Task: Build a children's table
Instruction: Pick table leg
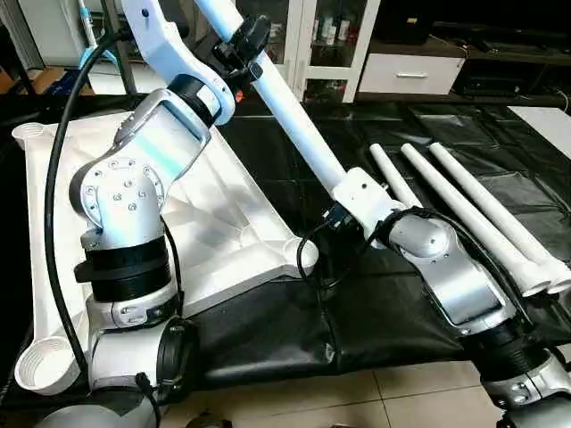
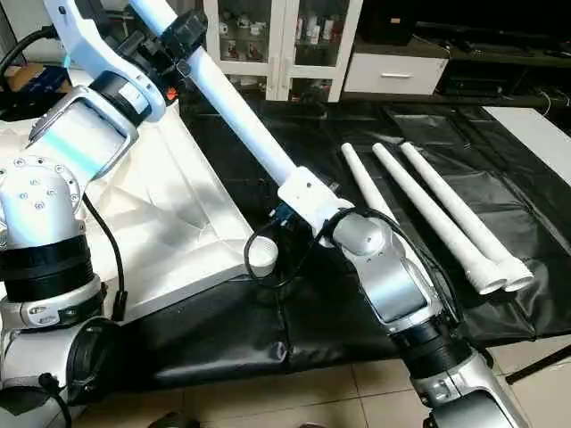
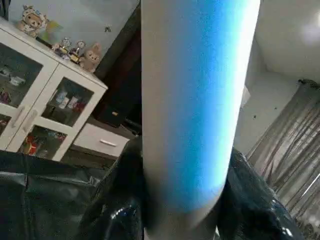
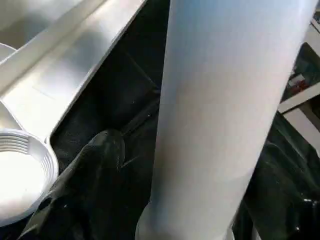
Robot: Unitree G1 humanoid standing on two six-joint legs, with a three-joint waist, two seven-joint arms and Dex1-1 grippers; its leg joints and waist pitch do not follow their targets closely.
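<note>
White plastic fills the space between both sets of jaws: the left gripper (image 1: 239, 46) is clamped around the upper part of a long tapered leg (image 1: 294, 125), its dark fingers (image 3: 117, 200) pressed to either side of the tube, while the right gripper (image 2: 284, 234) sits lower on the same leg, jaws standing fairly wide with one black finger (image 4: 87, 170) beside the tube; whether it actually grips or merely cradles the leg I cannot tell. The leg runs on a slant from far left, high up, down toward the near middle of the scene, its lower end hidden behind the right wrist. Just left of that end lies the corner socket (image 2: 263, 257) on the near right corner of the tabletop (image 1: 223, 214), which rests ribbed side up on the black-covered surface (image 1: 268, 330). To the right, three more legs (image 2: 428, 209) lie side by side on the surface, well apart from the tabletop. Judging by this, the step in hand is seating the first leg in that socket. The next move calls for closing the right gripper on the leg and then letting go with the left, before bringing the leg's lower end over the socket's mouth, tipping the tube upright to match the socket's axis, then pressing or turning it home.
</note>
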